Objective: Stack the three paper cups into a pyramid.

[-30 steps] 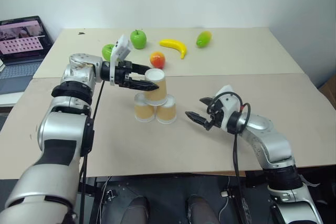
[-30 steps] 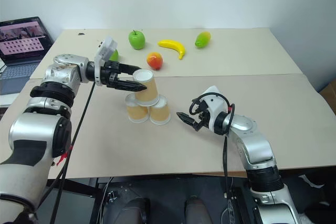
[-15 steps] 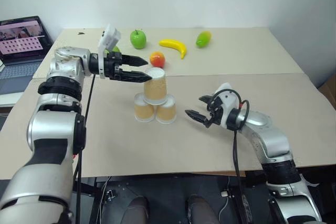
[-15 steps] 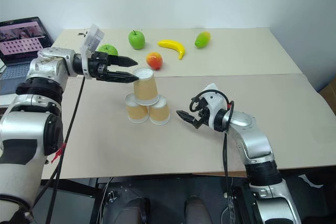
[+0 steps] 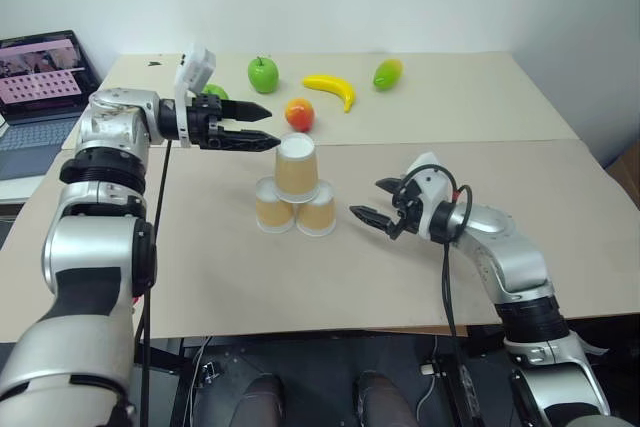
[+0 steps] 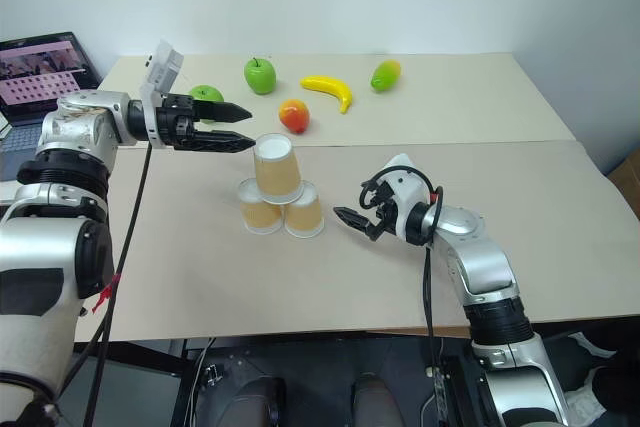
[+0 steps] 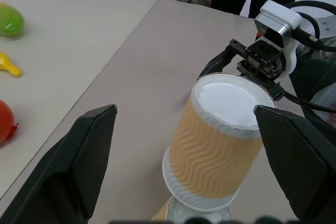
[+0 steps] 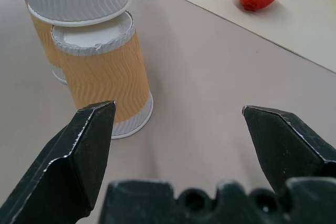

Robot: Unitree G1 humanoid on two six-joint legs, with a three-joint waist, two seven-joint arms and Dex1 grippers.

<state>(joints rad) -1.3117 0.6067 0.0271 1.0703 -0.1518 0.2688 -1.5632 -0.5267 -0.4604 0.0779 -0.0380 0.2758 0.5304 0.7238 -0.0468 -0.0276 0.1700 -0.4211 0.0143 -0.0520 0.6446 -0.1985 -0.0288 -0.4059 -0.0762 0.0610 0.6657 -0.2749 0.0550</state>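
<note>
So the three tan-orange ribbed paper cups (image 5: pixel 294 192) are sitting upside down as a pyramid in the middle of my beige desk (image 5: pixel 200 277): two side by side touching, the third one (image 5: pixel 296 166) resting on top across both (white bases facing up). My left gripper (image 5: pixel 262 126) hangs just beside the top cup, fingers spread, not touching it. My right gripper (image 5: pixel 371 200) is low near the bottom right cup (image 8: pixel 103 72), also spread wide and holding nothing. A red-orange round fruit (image 5: pixel 299 113) sits behind the stack.
</note>
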